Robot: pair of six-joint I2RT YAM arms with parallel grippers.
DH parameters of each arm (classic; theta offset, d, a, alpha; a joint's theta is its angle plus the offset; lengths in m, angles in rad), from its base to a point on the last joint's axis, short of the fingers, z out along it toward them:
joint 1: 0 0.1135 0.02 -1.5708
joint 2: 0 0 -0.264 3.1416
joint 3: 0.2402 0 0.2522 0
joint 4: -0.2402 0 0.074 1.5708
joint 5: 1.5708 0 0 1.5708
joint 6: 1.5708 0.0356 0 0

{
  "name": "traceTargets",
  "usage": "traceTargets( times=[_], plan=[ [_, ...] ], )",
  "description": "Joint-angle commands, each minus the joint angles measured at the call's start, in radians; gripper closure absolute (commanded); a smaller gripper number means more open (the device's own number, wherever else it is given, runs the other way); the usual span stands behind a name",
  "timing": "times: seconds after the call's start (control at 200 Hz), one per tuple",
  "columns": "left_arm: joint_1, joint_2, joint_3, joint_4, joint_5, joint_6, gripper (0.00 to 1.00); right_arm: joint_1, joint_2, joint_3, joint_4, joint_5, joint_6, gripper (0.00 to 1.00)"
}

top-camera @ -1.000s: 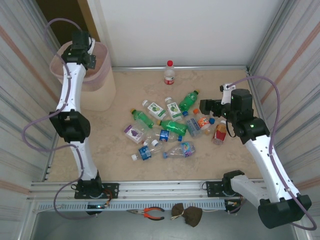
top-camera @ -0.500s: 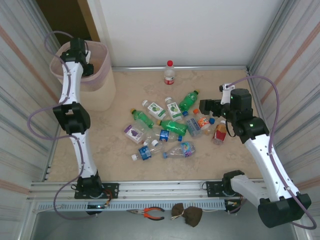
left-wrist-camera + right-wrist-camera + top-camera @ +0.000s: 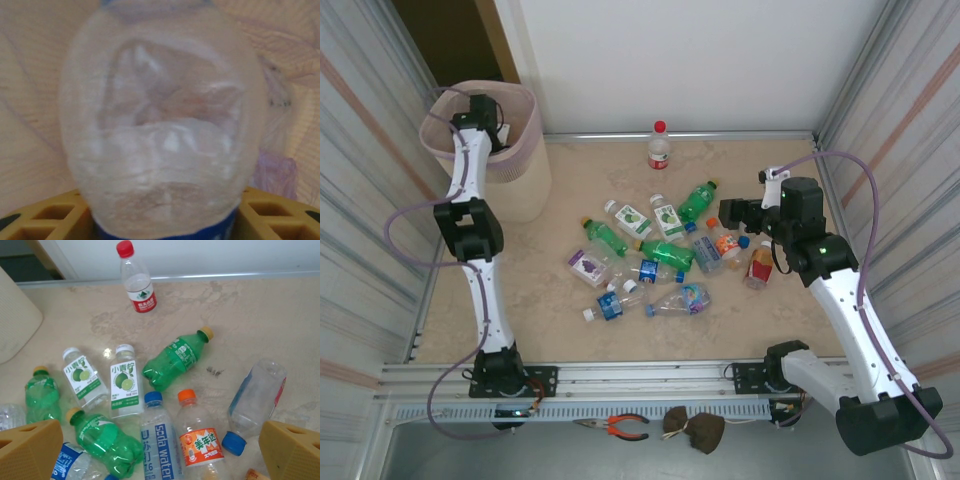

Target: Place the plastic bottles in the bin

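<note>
The bin stands at about ten o'clock of the worktop. The left gripper hangs in its mouth, pointing down. In the left wrist view a clear bottle with a blue band sits between the two yellow fingers, with the bin's pale inner wall behind it. That picture is blurred, so I cannot tell whether the jaws are pinching the bottle or are parted from it. I take this to be the drop step for this one bottle. It is already over the bin, so the jaws need only stand fully apart for it to fall. The arm must then lift out without catching the rim.

The other plastic bottles lie in a loose heap in the middle of the worktop, green and clear mixed, several touching. One red-capped bottle stands upright by itself at twelve o'clock.

At three o'clock of the heap the right gripper hovers with its jaws spread wide, holding nothing. Its wrist view looks down on a blue-capped bottle and an orange-capped bottle lying side by side.

Most of the task is left, I judge. The next pick calls for a bottle with free flanks and for jaws set across its body, since these round bodies may roll.
</note>
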Motion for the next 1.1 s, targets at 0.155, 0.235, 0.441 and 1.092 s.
traceTargets(
  times=[0.155, 0.235, 0.441, 1.092],
  plan=[
    [0.008, -0.065, -0.048, 0.008, 0.072, -0.053, 0.33, 0.01, 0.0, 0.032, -0.003, 0.004, -0.02, 0.01],
    [0.007, -0.085, -0.049, 0.012, 0.081, -0.059, 0.28, 0.01, 0.0, 0.037, -0.005, 0.001, -0.021, 0.01],
    [0.008, -0.144, -0.06, 0.026, 0.108, -0.084, 0.24, 0.014, -0.007, 0.052, -0.014, 0.002, -0.026, 0.01],
    [0.002, -0.405, -0.095, 0.067, 0.236, -0.147, 0.26, 0.03, -0.045, 0.052, -0.026, 0.012, -0.026, 0.01]
  ],
)
